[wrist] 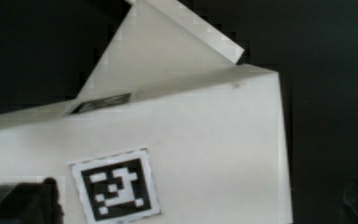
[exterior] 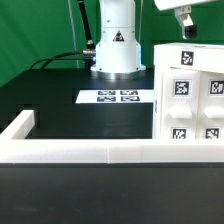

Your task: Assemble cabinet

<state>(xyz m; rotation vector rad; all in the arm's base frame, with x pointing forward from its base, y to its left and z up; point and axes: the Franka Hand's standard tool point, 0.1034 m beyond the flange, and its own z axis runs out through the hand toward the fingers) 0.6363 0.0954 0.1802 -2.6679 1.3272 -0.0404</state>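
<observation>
- On the black table (exterior: 60, 100), at the exterior view's right, stands the cabinet (exterior: 190, 95), a white plastic boxy body with several small black-and-white square tags on its faces.
- Just above the cabinet's top, at the upper right corner of the exterior view, we see part of the gripper (exterior: 183, 17); only a small piece of it shows.
- The gripper stands wide open and has hold of nothing.
- From the wrist view we look down on a white cabinet panel bearing one tag (wrist: 119, 187), with an angled white edge rising behind it.
- A long low white rail (exterior: 80, 152) runs across the front of the table, and the marker board (exterior: 118, 97) lies flat near the robot base (exterior: 115, 50).
- We judge the cabinet stiff and fairly light, being hollow plastic, with smooth faces that may slip.
- We judge the best hold to be across a thin panel edge or wall at the top, not across the wide body.
</observation>
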